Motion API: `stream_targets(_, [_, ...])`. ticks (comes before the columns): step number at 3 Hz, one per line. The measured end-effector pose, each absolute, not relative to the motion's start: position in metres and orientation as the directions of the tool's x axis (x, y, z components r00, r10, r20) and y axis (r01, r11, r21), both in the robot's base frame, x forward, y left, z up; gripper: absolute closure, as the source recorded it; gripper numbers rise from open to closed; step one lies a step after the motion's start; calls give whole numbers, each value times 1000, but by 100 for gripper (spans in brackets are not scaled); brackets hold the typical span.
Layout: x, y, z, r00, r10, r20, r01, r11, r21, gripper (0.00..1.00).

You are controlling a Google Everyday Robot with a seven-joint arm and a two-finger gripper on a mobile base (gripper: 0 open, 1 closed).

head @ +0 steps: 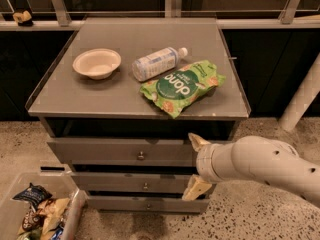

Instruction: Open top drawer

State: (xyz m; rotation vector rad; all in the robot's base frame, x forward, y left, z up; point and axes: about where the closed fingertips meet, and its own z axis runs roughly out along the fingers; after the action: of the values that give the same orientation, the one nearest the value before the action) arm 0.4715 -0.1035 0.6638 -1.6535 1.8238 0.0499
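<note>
Top drawer (95,151): found at the centre of the frame, directly under the cabinet top (90,96); its front is spanned from centre-left to the gripper.
Gripper (188,167): placed right of centre, in front of the right end of the drawer fronts; its two pale fingers (197,142) are spread apart, one above the other, and nothing is held between them.
Drawer to gripper: the upper finger is seen at the top drawer's right end, and the knob (141,155) lies well to the left of it.
Arm (270,166): extended in from the lower right.
Drawers counted: three fronts, each with one knob.
Items on top: one bowl (97,63), one bottle (156,63), one green snack bag (183,85).
Bins: one clear bin (74,211), lower left, in which packets are held.
</note>
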Motion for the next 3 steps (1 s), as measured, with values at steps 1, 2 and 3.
stream_targets(1, [481,-103,656,15,-881,-473,-892,202,-403,0])
stream_targets(2, [506,-120,642,-1,-918,-397,-862,202,-464,0])
stream_targets(3, [547,-133,640,-24,-948,-317,-833,195,-519,0])
